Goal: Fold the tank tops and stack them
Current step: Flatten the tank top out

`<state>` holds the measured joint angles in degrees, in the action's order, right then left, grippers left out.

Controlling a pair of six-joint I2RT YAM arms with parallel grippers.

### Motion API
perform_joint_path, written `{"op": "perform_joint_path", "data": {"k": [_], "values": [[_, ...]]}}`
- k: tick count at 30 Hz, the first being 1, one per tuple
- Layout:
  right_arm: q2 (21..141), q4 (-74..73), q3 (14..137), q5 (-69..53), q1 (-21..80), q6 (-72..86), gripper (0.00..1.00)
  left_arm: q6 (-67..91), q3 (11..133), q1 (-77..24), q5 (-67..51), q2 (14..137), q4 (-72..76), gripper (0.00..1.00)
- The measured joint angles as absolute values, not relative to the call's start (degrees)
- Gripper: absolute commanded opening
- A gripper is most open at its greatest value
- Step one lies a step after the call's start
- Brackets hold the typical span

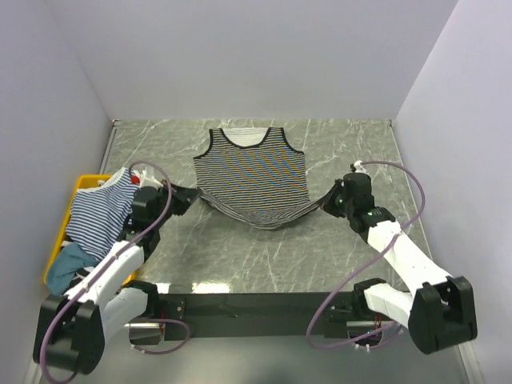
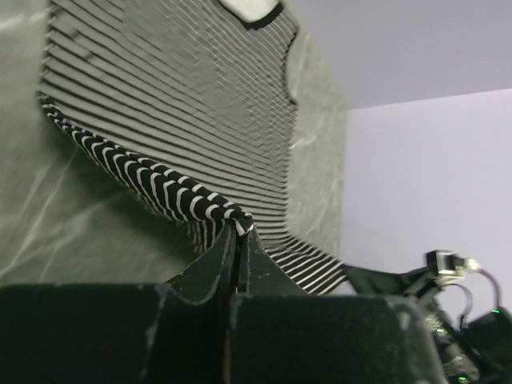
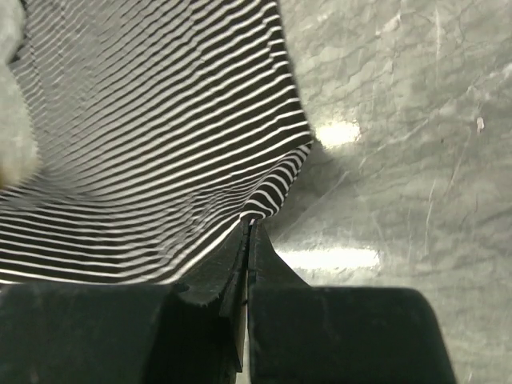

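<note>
Tank top (image 1: 252,172) with thin black and white stripes, pinched at both hem corners.
It is in the middle of the marble table (image 1: 352,152), the black-trimmed neck toward 12 o'clock and flat on the surface; the hem toward 6 o'clock is lifted and sags between the arms. The left gripper (image 1: 190,196), at 9 o'clock from the hem, is clamped on one corner; the right gripper (image 1: 328,204), at 3 o'clock, is clamped on the other. A blue-and-white tank top (image 1: 100,212) hangs over the yellow bin (image 1: 80,186) at 9 o'clock.
</note>
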<state>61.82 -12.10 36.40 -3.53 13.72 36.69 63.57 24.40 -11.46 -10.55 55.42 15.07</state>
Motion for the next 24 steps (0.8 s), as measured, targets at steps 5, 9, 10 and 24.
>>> {"op": "perform_joint_path", "data": {"k": [5,9,10,24], "values": [[59.9,-13.5,37.5,-2.8,13.9,37.5,0.0,64.2,22.9,-12.5,-8.6,53.2,10.1,0.01],[64.6,-17.5,46.9,-2.2,13.9,37.0,0.0,63.6,27.9,-12.5,-6.1,57.3,6.8,0.01],[67.1,-18.6,51.7,-1.8,14.0,36.5,0.0,63.3,31.0,-12.3,-5.8,59.6,6.2,0.01],[76.8,-19.2,103.7,3.7,14.0,27.9,0.0,53.7,76.7,-9.2,-4.6,70.1,6.5,0.01]]}}
